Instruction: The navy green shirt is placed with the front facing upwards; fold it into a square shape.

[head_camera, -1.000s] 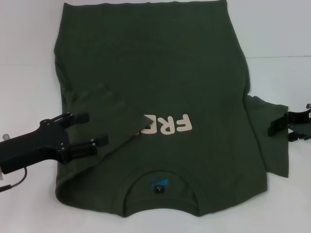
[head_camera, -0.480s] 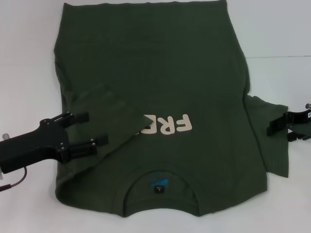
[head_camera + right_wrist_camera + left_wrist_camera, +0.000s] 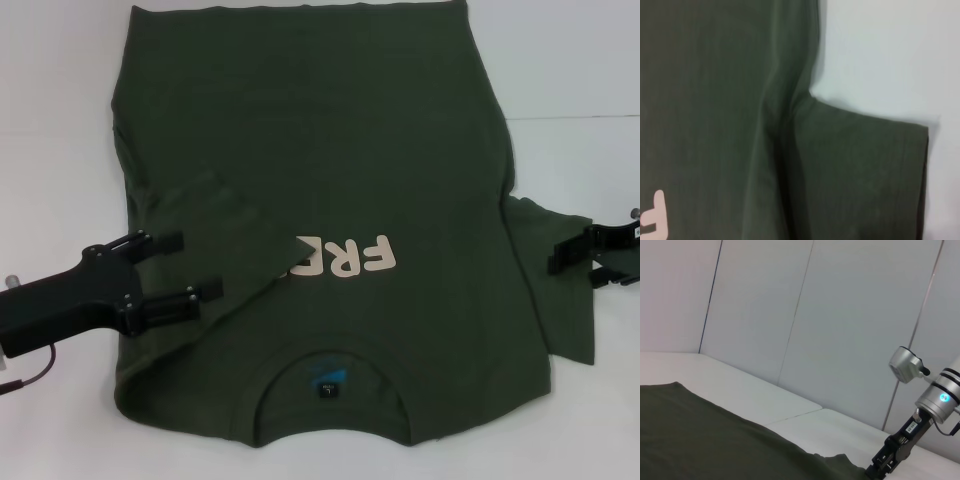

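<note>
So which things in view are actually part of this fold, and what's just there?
Part of the job:
- navy green shirt, front up, its left sleeve already folded in over the print
- left gripper, open, over the folded sleeve
- right gripper, at the edge of the flat right sleeve

Just there:
- white table
- wall panels behind

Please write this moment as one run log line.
dark olive-green cotton shirt: left sleeve folded | left end effector: open above it | right end effector: over right sleeve

A green shirt (image 3: 320, 200) lies flat on a white table (image 3: 570, 60), its left sleeve folded inward. The left gripper (image 3: 185, 268), fingers apart, hovers over that sleeve; the right gripper (image 3: 566, 258) is at the other sleeve.
</note>
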Robot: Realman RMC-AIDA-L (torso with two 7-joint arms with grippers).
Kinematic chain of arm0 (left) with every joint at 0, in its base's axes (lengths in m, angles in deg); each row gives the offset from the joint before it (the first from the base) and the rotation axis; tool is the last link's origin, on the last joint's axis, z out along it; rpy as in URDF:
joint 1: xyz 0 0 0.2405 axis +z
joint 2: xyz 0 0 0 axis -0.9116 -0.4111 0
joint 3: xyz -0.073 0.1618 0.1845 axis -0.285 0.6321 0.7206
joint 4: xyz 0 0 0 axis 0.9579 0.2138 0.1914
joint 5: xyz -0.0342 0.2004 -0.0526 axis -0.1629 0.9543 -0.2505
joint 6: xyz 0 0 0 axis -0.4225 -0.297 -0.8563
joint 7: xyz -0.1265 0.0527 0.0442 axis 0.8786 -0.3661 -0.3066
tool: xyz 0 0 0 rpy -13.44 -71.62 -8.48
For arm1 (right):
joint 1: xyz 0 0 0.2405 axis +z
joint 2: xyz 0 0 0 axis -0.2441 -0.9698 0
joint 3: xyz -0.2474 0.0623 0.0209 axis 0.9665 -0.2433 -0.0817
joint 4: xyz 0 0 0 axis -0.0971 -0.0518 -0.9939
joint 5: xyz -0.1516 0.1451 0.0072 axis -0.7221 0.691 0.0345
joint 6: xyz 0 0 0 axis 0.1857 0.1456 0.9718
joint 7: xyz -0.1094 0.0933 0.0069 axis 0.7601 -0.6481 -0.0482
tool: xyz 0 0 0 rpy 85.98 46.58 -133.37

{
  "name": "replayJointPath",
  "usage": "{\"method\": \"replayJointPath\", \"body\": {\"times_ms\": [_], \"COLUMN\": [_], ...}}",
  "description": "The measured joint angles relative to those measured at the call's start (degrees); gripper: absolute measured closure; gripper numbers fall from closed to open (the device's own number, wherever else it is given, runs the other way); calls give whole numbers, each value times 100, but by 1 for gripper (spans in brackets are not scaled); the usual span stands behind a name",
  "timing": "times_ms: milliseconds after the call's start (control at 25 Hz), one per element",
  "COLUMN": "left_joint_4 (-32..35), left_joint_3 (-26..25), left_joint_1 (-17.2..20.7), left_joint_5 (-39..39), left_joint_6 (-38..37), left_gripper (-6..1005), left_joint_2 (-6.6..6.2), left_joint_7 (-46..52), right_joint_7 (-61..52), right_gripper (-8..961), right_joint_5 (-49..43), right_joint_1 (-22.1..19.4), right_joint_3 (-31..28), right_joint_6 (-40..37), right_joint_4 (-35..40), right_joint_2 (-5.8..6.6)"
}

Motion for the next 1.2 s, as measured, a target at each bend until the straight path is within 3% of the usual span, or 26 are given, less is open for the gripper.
{"method": "replayJointPath", "body": {"times_ms": [1200], "left_joint_4": [0], "left_joint_3": [0], "left_joint_1": [-28], "left_joint_5": [0], "left_joint_6": [35], "left_gripper": [62], "left_joint_2": [0], "left_joint_7": [0], "right_joint_7": [15], "right_gripper": [283], "right_joint_5": [162], "right_joint_1": [5], "right_joint_3": [2], "right_joint_6": [34], "right_joint_4": [-56], "right_joint_2": [8]}}
